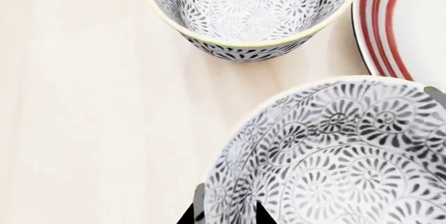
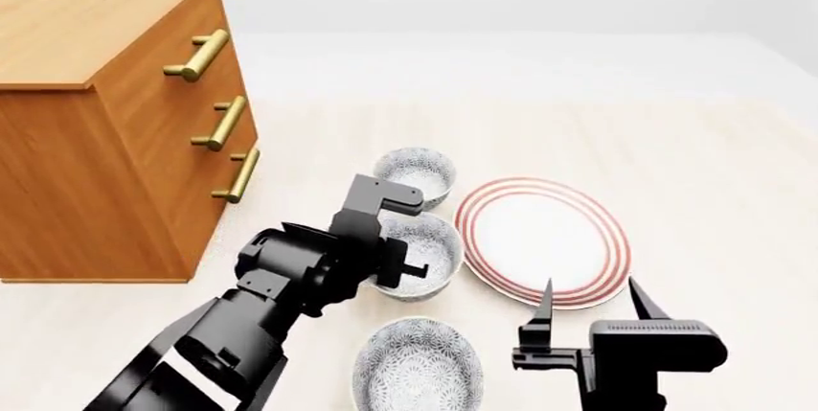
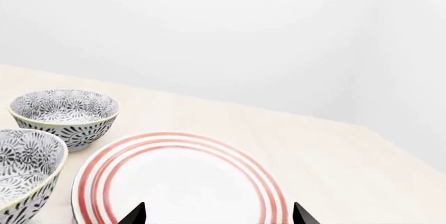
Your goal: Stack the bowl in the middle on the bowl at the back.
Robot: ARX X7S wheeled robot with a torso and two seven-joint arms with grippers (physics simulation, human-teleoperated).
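Head view: left gripper straddles the rim of the middle bowl, jaws spread; back bowl just behind it toward the table's far edge. Right gripper spread wide over plate.

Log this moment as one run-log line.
phase: reaching | left gripper: at middle bowl rim, grip unclear | right gripper: open, idle near plate | back bowl: empty | stack: not done

Table: pale wood-grain surface, ending short of the wall.
Wall: plain white, bare.
Furniture: wooden chest of drawers with three brass handles.
Light: soft, even.
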